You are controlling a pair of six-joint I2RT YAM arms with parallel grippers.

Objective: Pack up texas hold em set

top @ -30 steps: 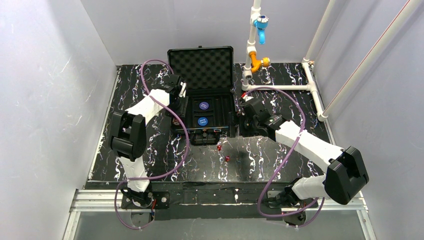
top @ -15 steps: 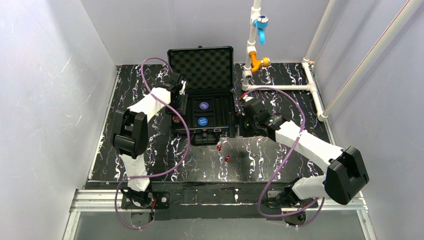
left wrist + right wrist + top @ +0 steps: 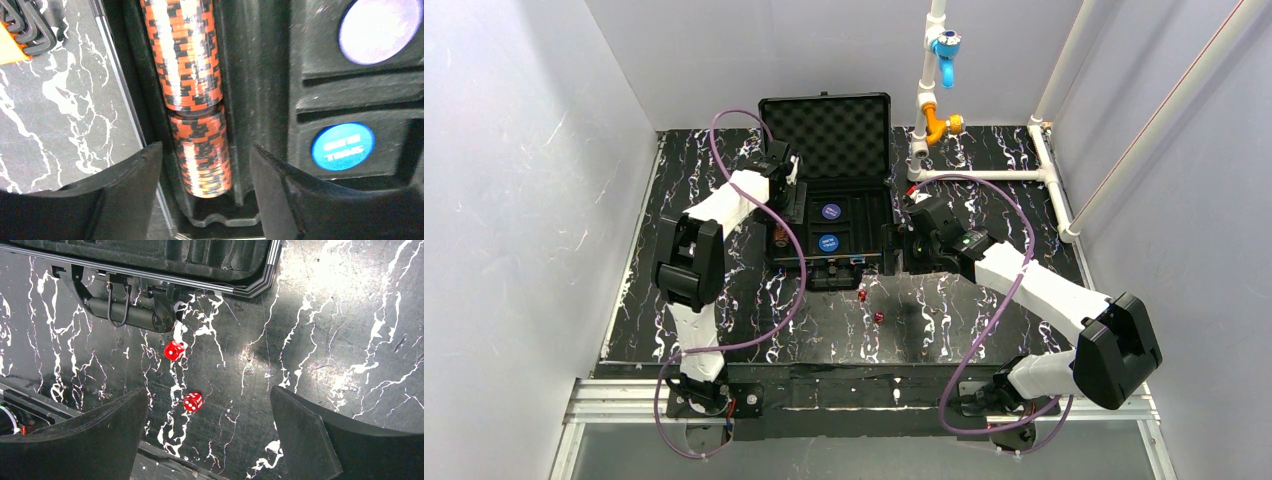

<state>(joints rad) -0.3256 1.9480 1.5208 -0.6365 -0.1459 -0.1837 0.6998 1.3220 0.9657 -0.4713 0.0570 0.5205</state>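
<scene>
Seeing a black case (image 3: 829, 130) lying open on the table (image 3: 844, 345). Counting two chip stacks (image 3: 189, 55) in its left slot, two blue discs (image 3: 831, 211) in the middle, two red dice (image 3: 174, 350) outside by its front edge. Holding the left claw (image 3: 203, 155) spread around the chips, pinching nothing, the right claw (image 3: 209, 400) wide open above the dice.

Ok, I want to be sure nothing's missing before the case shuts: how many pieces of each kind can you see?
Chip stacks: 2
Blue discs: 2
Red dice: 2
Briefcase: 1
Total: 7
</scene>
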